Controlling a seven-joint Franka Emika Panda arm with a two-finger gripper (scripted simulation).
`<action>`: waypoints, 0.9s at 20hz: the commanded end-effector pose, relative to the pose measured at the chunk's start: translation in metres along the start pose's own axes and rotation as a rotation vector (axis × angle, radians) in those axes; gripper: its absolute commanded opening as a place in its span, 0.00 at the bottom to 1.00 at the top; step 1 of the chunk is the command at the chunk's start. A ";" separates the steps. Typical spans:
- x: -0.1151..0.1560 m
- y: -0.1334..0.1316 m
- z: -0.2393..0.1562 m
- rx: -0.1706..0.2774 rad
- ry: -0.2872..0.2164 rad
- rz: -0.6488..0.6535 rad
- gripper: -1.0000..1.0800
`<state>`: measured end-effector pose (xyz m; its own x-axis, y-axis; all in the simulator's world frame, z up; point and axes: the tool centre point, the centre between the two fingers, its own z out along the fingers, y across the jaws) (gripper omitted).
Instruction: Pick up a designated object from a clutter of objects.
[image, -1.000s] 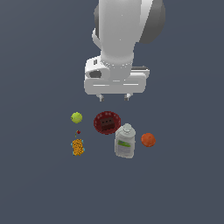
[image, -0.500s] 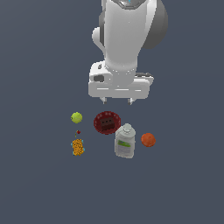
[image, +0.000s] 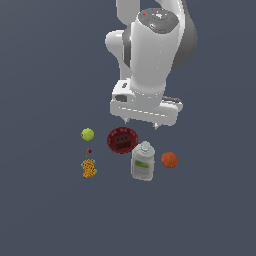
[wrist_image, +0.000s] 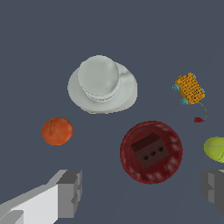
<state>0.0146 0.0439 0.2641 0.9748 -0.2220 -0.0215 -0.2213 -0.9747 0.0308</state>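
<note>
Flat slate-grey floor (image: 45, 210), matte, no seams, w/ several small items clustered on it. Landmark: dark red round dish (image: 122, 140), glossy, w/ a brown blocky lump w/ three dots sitting inside. Just beside the dish, toward the exterior view's right, stands a white bottle (image: 142, 161) w/ green label, smooth plastic look, domed cap. Orange ball (image: 169, 159) sits beyond the bottle from the dish, apart from both, round, matte, faint crease on its skin. Yellow-green ball (image: 87, 134) lies on the dish's other side, smaller, smooth. Orange speckled block (image: 89, 168) lies near that ball, bumpy grid texture, teal bits at its corners, thin cord to a tiny red bead. Gripper (image: 142, 123) hangs above the dish, boxy white body, grey fingers (wrist_image: 70, 192) spread wide apart, holding nothing.
</note>
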 end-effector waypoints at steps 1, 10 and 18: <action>0.002 -0.008 0.007 0.001 0.002 0.054 0.96; 0.007 -0.035 0.032 0.005 0.006 0.243 0.96; 0.009 -0.059 0.056 0.011 0.008 0.412 0.96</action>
<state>0.0339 0.0933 0.2112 0.8240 -0.5666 -0.0029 -0.5664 -0.8237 0.0259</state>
